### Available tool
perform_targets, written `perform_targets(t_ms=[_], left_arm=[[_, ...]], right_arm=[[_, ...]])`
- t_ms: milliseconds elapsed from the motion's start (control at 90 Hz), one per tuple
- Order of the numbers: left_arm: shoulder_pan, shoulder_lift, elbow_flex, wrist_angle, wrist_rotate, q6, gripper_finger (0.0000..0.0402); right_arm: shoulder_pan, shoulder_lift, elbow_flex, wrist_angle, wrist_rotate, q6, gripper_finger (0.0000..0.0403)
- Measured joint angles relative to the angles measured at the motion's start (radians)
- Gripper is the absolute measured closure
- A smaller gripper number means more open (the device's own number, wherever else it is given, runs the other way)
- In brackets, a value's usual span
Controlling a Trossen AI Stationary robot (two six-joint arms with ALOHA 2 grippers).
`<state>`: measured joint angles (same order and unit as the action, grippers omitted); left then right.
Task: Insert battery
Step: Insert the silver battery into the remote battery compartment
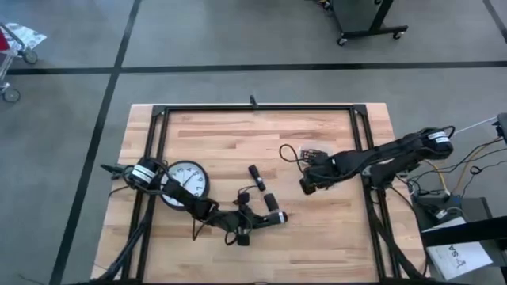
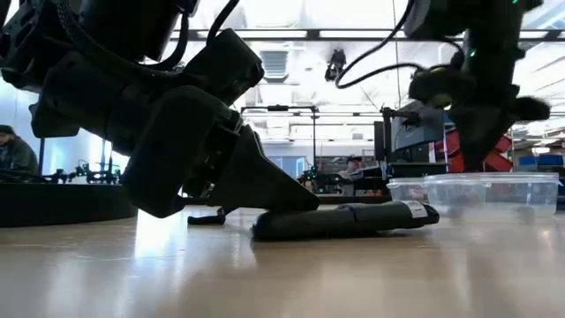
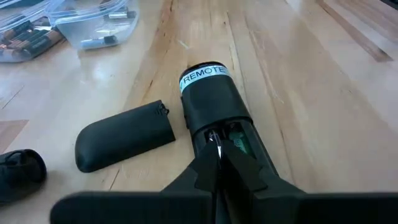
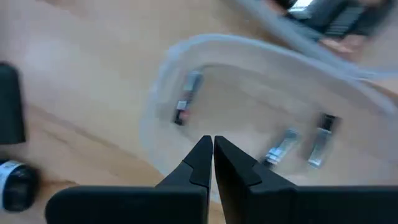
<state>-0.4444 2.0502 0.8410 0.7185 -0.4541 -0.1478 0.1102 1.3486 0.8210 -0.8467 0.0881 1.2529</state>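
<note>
A black remote (image 3: 211, 93) lies flat on the wooden table, its battery bay (image 3: 239, 140) open. Its loose black cover (image 3: 124, 135) lies beside it on the table. My left gripper (image 3: 217, 152) is shut, with its tips at the open bay. In the low view its fingers (image 2: 265, 185) slant down onto the remote (image 2: 353, 218). My right gripper (image 4: 213, 144) is shut with nothing in it. It hangs over a clear tub (image 4: 261, 93) holding loose batteries (image 4: 186, 106). No battery shows between any fingers. My left gripper has its shut fingertips (image 3: 208, 163) set into the remote's open battery bay (image 3: 231, 132), at the end away from the label. The fingers slant down from above and lie along the remote. The remote rests flat on the table. Whether anything sits between the tips, I cannot tell.
A wall clock (image 1: 187, 182) lies face up under the left arm. Two clear tubs (image 3: 93, 25) with batteries stand beyond the cover. A small dark object (image 3: 22, 171) lies near the cover. A black frame (image 1: 253, 111) borders the table.
</note>
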Motion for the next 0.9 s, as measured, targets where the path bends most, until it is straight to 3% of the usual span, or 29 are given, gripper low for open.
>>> perform_targets(t_ms=[222, 600, 900], left_arm=[[0.000, 0.000, 0.000, 0.000, 0.000, 0.000, 0.0401], [0.000, 0.000, 0.000, 0.000, 0.000, 0.000, 0.0401], [0.000, 0.000, 0.000, 0.000, 0.000, 0.000, 0.0401]], right_arm=[[-0.071, 0.089, -0.015, 0.082, -0.085, -0.078, 0.0389], [-0.090, 0.198, -0.012, 0.175, -0.147, -0.129, 0.0276], [-0.091, 0.257, -0.007, 0.202, -0.159, -0.196, 0.0281]])
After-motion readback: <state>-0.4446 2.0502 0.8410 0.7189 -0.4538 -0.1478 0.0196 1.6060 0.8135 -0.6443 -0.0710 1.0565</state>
